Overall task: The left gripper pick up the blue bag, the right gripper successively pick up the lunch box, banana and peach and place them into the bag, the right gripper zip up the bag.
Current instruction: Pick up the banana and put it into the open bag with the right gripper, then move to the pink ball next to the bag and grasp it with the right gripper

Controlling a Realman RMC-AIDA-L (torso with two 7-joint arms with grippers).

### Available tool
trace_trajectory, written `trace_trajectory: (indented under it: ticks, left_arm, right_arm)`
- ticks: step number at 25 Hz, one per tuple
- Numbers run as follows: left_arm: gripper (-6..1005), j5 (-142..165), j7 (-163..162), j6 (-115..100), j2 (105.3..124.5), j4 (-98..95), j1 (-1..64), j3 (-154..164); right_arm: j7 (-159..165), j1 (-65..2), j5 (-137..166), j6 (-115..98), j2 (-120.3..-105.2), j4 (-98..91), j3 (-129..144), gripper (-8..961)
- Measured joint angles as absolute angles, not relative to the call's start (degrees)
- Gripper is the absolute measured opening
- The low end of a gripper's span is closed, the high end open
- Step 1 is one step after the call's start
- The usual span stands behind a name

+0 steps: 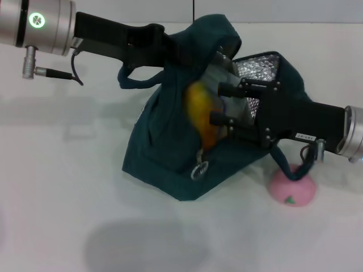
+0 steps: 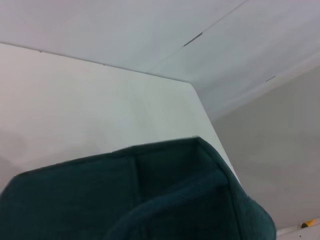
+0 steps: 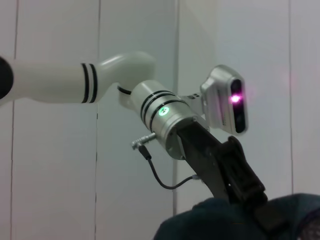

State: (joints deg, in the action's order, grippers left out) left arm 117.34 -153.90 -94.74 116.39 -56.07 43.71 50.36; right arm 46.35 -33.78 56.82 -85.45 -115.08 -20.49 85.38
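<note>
Head view: the blue bag (image 1: 164,153) is held up by the left end effector (image 1: 170,48), pinched on its top edge. The banana (image 1: 201,116), let go by the opening right end effector (image 1: 222,105), is going into the bag. The peach (image 1: 292,187) lies on the bench (image 1: 57,170).

Banana (image 1: 203,116) blurred, half hidden in blue bag (image 1: 164,147); left tool (image 1: 180,50) tips buried in fabric.
</note>
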Motion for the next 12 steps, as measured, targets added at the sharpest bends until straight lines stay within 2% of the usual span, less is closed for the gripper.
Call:
trace_trajectory:
  ticks: [12]
  left_arm:
    - [48,117.22,-153.86,-94.74,116.46,-55.99,43.34,50.36]
  right_arm:
    - [61.9,-32.52,57.32,-87.42,-113.08,-24.32,83.43,578]
